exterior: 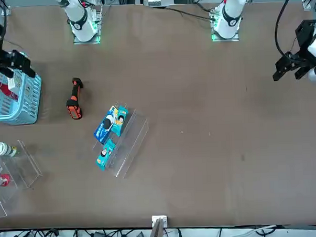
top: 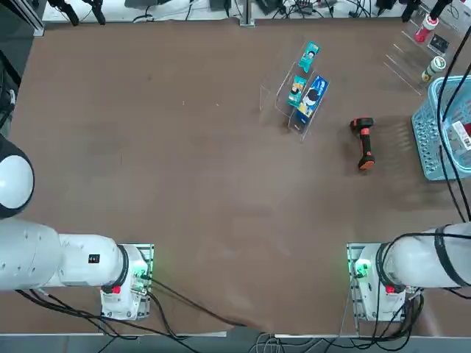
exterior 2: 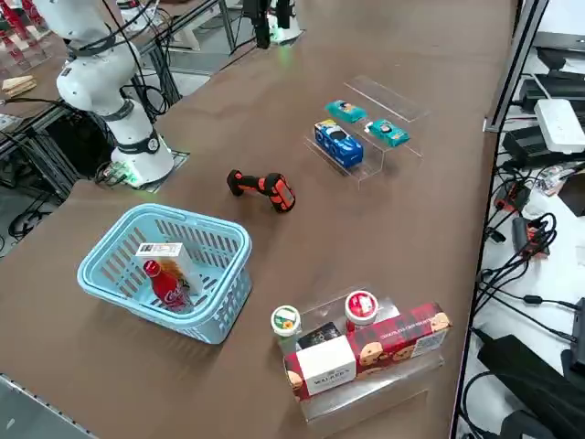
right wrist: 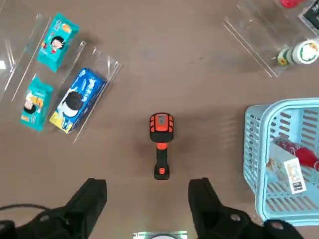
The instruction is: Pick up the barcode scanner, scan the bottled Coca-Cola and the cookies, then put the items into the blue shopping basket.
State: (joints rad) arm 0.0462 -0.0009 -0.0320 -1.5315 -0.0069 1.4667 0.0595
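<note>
The black and orange barcode scanner (top: pixel 363 143) (exterior 2: pixel 262 187) lies on its side on the brown table, left of the blue shopping basket (top: pixel 430 132) (exterior 2: pixel 164 215). Inside the basket lie the red bottled Coca-Cola (exterior 2: pixel 164 282) (right wrist: pixel 299 152) and the white box of cookies (exterior 2: pixel 169 256) (right wrist: pixel 286 167). My right gripper (right wrist: pixel 148 199) hangs high above the table, open, with nothing between its fingers. Far below it, in the wrist view, the scanner (right wrist: pixel 160 142) shows just past the gap between the fingers, handle end toward them. In the front view the arm's black wrist (exterior: pixel 8 54) hovers over the basket (exterior: pixel 26 98).
A clear acrylic stand (top: pixel 283 92) (exterior 2: pixel 366 146) beyond the scanner holds a blue packet (right wrist: pixel 77 99) and two teal packets. A second clear stand (exterior 2: pixel 366 393) near the basket carries two small bottles, a small dark packet and a red checked box (exterior 2: pixel 366 352). Cables hang off the table's right edge.
</note>
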